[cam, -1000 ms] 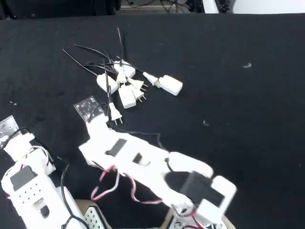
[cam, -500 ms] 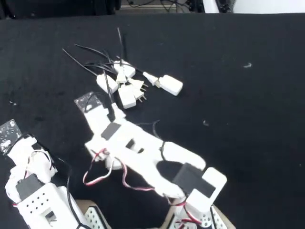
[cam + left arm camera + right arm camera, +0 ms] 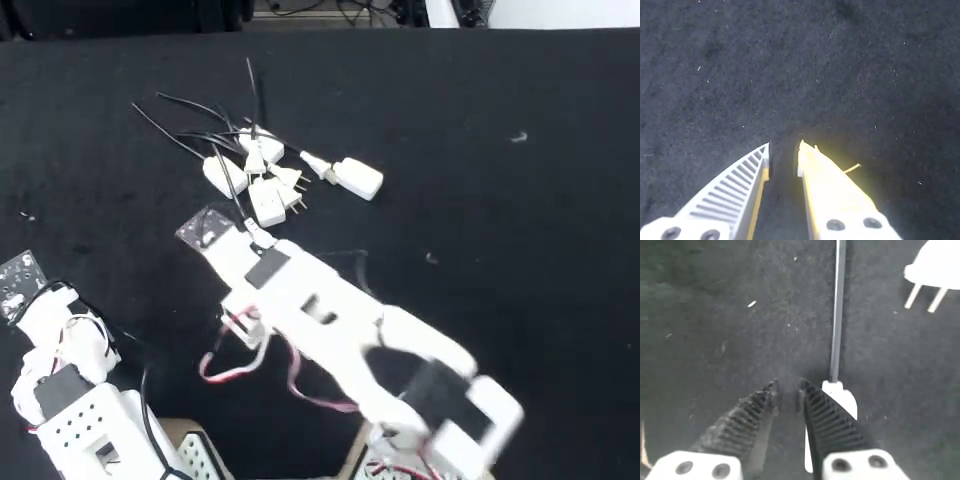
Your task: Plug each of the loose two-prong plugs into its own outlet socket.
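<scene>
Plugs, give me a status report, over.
Left gripper over bare table, jaws slightly apart, empty. Right gripper beside one plug, not gripping. Other plugs loose, bunched.

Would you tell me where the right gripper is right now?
In the high view the right gripper sits left of centre, just short of the plug pile, one loose plug beside it.

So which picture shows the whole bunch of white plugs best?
The high view: the bunch of white plugs lies whole there, with cords and prongs visible. The right wrist view catches one plug of it, cut off at the picture's edge. The left wrist view faces the black table.
</scene>
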Action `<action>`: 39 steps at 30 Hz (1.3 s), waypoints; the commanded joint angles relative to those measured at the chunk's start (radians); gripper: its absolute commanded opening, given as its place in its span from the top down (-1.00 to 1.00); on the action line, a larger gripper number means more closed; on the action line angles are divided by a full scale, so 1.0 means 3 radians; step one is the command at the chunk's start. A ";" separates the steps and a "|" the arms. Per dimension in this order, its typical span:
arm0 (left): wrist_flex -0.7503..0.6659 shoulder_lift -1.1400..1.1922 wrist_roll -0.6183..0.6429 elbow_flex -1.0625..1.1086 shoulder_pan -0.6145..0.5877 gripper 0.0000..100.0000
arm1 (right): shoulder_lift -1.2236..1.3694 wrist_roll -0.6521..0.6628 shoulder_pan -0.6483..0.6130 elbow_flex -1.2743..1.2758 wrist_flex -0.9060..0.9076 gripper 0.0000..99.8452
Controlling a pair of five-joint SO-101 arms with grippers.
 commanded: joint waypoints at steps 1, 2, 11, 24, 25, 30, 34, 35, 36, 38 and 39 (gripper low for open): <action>0.0015 -0.0031 -0.0026 -0.0043 -0.0003 0.79 | -0.1041 0.0041 0.0066 0.0427 -0.0056 0.84; 0.0015 -0.0031 -0.0026 -0.0043 0.0028 0.79 | -0.1235 0.0097 0.0113 0.0586 -0.0056 0.77; 0.0020 -0.0031 -0.0026 -0.0033 0.0340 0.79 | -0.2007 0.0588 0.0205 0.1491 0.0010 0.40; 0.0026 -0.0031 -0.0031 -0.0028 0.0320 0.79 | -0.1399 0.0573 0.0537 0.1583 -0.0619 0.87; 0.0026 -0.0031 -0.0031 -0.0028 0.0320 0.79 | -0.1465 0.0573 0.0573 0.1557 -0.0583 0.98; 0.0026 -0.0031 -0.0031 -0.0023 0.0330 0.79 | -0.2161 0.0598 0.0552 0.1399 -0.0072 0.98; 0.0026 -0.0031 -0.0031 -0.0023 0.0335 0.79 | -0.2642 0.0777 0.0164 0.1383 0.0215 0.98; 0.0026 -0.0031 -0.0031 -0.0023 0.0335 0.79 | -0.2662 0.0808 0.0015 0.1389 0.0276 0.97; 0.0026 -0.0031 -0.0031 -0.0023 0.0335 0.79 | -0.2652 0.0829 -0.0133 0.1389 0.0322 0.97; 0.0026 -0.0031 -0.0031 -0.0023 0.0335 0.79 | -0.2555 0.0844 -0.0373 0.1383 0.0343 0.97; 0.0031 -0.0031 -0.0031 -0.0023 0.0335 0.79 | -0.2483 0.0869 -0.0471 0.1368 0.0343 0.97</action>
